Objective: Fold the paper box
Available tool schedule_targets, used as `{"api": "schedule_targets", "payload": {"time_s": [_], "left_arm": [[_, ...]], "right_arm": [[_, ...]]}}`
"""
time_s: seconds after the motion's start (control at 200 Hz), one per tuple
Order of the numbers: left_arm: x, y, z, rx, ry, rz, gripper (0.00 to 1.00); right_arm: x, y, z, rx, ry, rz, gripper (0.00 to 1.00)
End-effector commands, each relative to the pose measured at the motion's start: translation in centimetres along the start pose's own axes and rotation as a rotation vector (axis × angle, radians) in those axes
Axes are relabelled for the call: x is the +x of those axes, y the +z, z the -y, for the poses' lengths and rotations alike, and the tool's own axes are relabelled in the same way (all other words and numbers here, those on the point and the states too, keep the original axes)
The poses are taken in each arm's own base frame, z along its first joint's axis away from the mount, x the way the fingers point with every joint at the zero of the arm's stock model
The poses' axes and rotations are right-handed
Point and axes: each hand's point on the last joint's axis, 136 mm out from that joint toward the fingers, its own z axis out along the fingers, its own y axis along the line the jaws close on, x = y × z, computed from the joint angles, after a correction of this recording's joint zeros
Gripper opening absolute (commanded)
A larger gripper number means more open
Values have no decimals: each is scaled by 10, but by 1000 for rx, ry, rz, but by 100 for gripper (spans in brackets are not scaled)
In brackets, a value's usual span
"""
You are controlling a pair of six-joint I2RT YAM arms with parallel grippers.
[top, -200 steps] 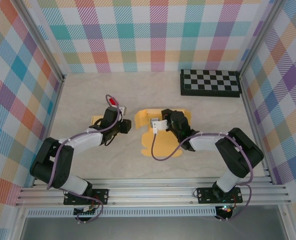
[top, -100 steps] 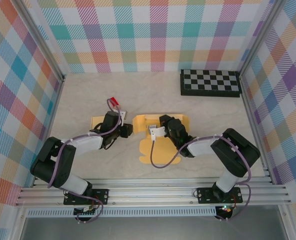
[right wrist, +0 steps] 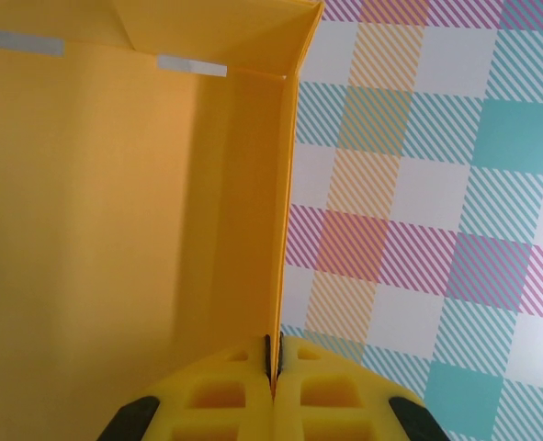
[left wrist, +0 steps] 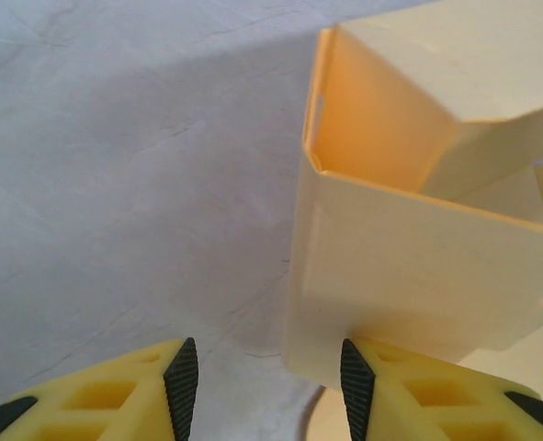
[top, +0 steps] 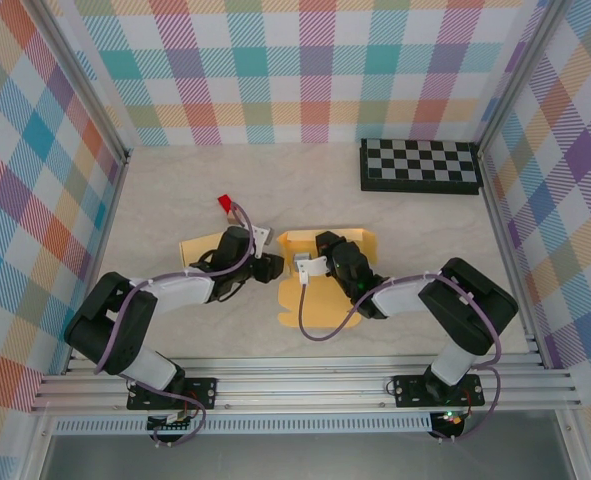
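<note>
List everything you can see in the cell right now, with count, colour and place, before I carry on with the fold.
yellow paper box: one, yellow, table centre, partly folded
flat yellow paper sheet: one, yellow, on the table left of the box
black-and-white checkerboard: one, black and white, back right corner
small red piece: one, red, just behind the sheet; too small to identify
beige marbled table: one, beige, under everything
plaid walls: three, multicoloured, left, back and right
left gripper: one, yellow fingers with black pads, open at the box's corner
right gripper: one, yellow, shut on the box's wall edge
</note>
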Motion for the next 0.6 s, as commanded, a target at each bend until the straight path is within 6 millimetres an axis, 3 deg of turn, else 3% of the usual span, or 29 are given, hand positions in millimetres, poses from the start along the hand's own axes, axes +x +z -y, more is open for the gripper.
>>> {"api": "schedule_targets", "payload": {"time_s": [0.0,0.17,0.395,0.595], "left_arm": [[-6,-1,8,24,47,26,49],[-1,-2,13,43,39,26,53],[-3,0,2,-29,33,32,61],[-3,8,8,-13,52,24,61]], "right_arm": [[-6,-4,-16,-21,-49,10,0],[-12,-4,-23,-21,-69,3,0],[-12,-7,-29,-26,-47,-20,0],[-7,-14,-11,-32,55,-35,0]]}}
